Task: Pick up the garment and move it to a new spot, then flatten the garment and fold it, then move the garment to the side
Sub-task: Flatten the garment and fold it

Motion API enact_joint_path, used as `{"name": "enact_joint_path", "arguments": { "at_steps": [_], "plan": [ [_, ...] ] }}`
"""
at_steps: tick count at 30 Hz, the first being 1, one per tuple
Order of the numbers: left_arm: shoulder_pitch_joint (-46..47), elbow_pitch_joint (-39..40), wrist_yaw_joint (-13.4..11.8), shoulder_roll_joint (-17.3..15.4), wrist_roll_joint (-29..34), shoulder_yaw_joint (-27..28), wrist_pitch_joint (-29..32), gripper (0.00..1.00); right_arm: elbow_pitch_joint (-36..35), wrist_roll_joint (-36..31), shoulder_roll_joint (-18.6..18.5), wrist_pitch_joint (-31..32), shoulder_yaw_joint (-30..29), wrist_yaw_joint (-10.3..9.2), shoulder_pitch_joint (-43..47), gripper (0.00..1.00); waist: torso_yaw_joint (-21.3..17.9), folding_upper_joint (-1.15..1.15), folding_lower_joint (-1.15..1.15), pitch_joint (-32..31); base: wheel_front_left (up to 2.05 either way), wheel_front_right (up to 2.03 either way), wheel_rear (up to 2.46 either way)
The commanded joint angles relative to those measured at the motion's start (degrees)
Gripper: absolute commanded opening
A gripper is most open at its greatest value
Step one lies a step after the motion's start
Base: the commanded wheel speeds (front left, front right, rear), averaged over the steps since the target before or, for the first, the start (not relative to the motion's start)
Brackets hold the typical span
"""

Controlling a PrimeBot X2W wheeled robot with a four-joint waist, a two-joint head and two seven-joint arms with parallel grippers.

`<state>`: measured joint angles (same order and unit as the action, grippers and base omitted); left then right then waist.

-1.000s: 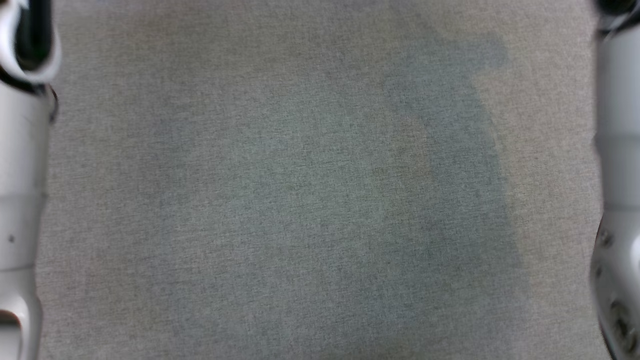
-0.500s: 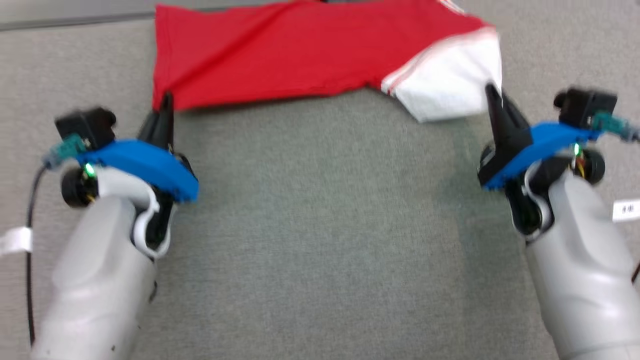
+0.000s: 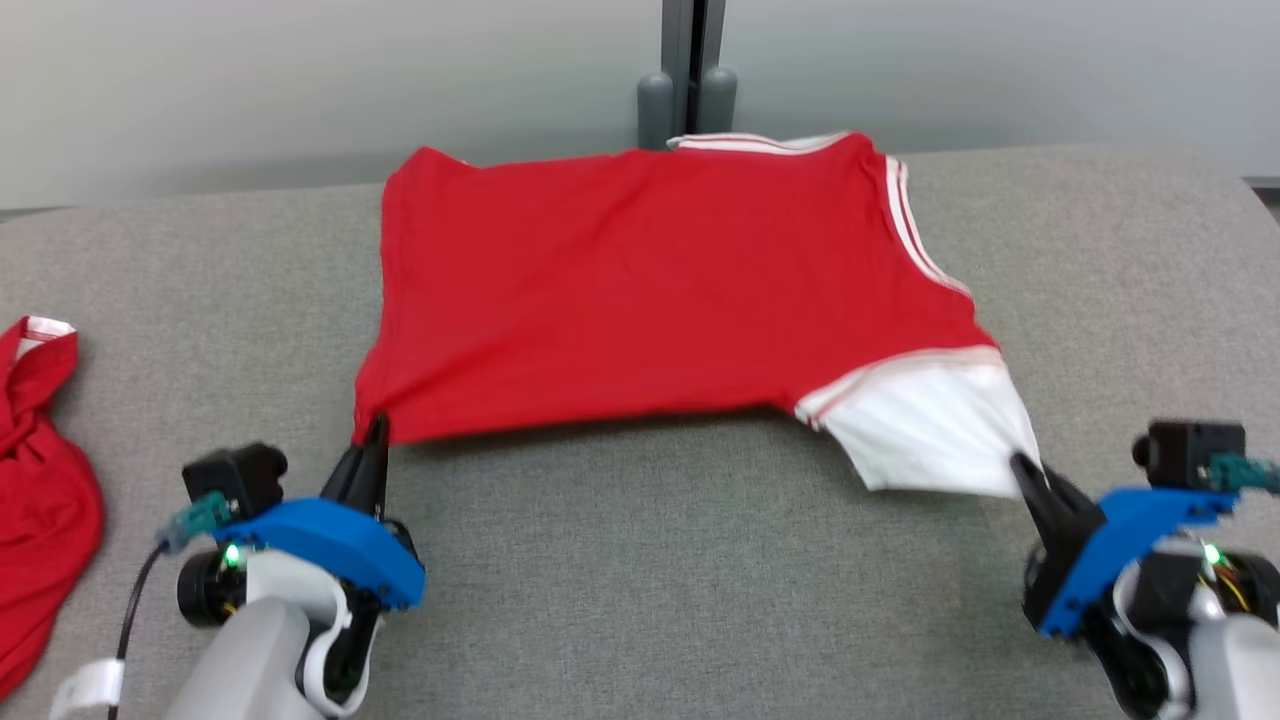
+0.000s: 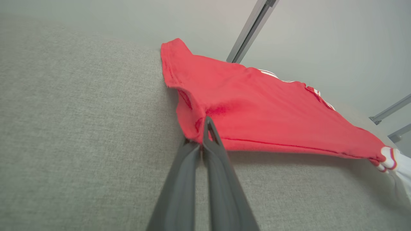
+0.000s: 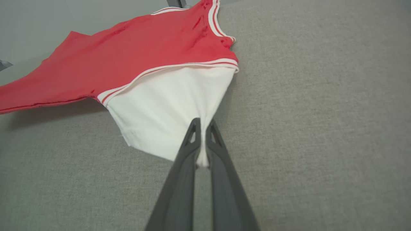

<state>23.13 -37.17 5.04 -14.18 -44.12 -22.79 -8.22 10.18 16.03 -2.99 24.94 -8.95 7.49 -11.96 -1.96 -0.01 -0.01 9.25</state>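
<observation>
A red garment [image 3: 650,290] with white stripes and a white sleeve [image 3: 930,430] lies spread on the grey fabric surface, its near edge lifted slightly. My left gripper [image 3: 375,432] is shut on the garment's near left corner [image 4: 199,125]. At the near right, my right gripper [image 3: 1022,470] is shut on the tip of the white sleeve [image 5: 167,112]. In the left wrist view my left gripper [image 4: 205,128] pinches red cloth; in the right wrist view my right gripper [image 5: 201,128] pinches white cloth. The garment stretches between both grippers.
A second red garment [image 3: 40,500] lies bunched at the left edge of the surface. A pale wall and a dark grey post [image 3: 688,70] stand behind the surface's far edge. Bare grey fabric [image 3: 700,580] lies between my two arms.
The head camera has tilted up, from bare surface and forearms to the whole garment and back wall. Both grippers stay shut on the garment's near corners.
</observation>
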Motion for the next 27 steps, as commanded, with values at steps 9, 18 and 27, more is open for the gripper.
{"name": "enact_joint_path", "arguments": {
  "at_steps": [9, 18, 27],
  "plan": [
    [-10.1, 8.6, -5.7, -2.1, 0.6, -0.6, 2.0, 0.00, -15.3, 4.0, 0.0, 12.1, -2.3, 0.01, 15.4, 0.00, 0.6, 0.01, 0.01, -1.6, 0.00, 0.00, 0.00],
    [-21.4, 21.7, -12.8, -5.4, -0.6, -0.2, 7.3, 0.00, -23.7, 5.6, 0.0, 19.7, -4.8, 0.01, 22.9, 0.00, 0.4, 0.01, 0.01, -1.1, 0.00, 0.00, 0.00],
    [-27.6, 32.3, -14.2, -7.8, -3.8, 0.5, 12.4, 0.00, -27.0, 4.8, 0.0, 21.9, -3.8, 0.02, 24.7, 0.00, 0.9, 0.01, 0.01, -1.3, 0.00, 0.00, 0.00]
  ]
}}
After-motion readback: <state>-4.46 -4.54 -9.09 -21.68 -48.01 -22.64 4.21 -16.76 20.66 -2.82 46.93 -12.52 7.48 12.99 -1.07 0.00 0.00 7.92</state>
